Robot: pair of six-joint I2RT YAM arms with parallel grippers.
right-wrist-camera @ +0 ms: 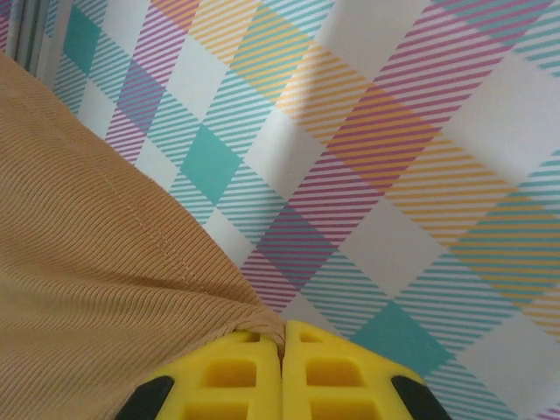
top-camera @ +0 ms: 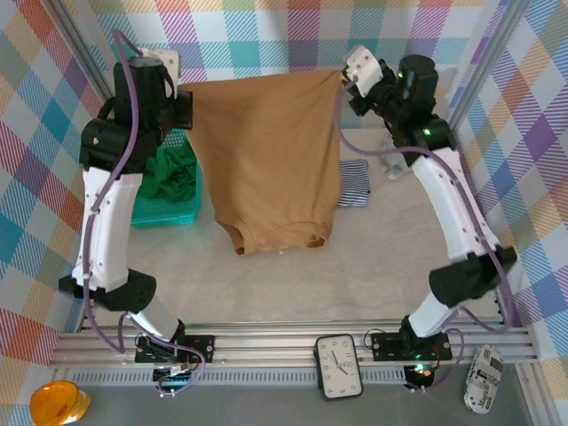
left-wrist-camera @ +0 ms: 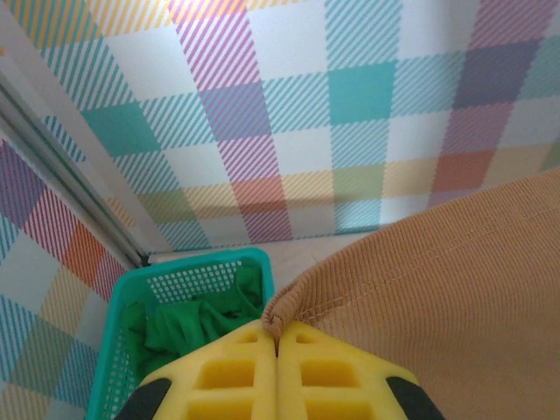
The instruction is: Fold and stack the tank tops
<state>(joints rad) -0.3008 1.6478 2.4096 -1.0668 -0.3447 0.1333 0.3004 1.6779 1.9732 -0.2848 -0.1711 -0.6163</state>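
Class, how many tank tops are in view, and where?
3: tan top, held up by left gripper and right gripper; green top in teal basket; striped top on the table, partly behind the tan one. More may be hidden.

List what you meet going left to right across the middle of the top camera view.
teal basket with the green top inside → tan top, held up and spread wide → striped top on the table → right arm
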